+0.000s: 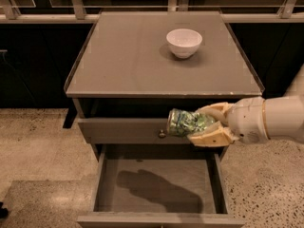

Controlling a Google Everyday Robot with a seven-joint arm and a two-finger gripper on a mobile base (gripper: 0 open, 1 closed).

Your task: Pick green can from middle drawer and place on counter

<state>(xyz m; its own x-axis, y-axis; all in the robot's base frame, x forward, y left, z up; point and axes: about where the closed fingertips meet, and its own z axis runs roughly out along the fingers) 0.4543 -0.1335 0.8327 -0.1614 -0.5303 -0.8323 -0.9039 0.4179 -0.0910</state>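
One can (184, 122), one bowl (184, 42), one open drawer (118, 194). The claw (202, 125) reaches in from the right and pinches the green can between its two pale fingers. The can lies sideways in the air, above the drawer and below the counter (128, 61) edge, just in front of the closed drawer front (118, 131) beside its knob (162, 134). The white bowl stands upright on the counter. The arm's shadow falls on the open drawer's floor.
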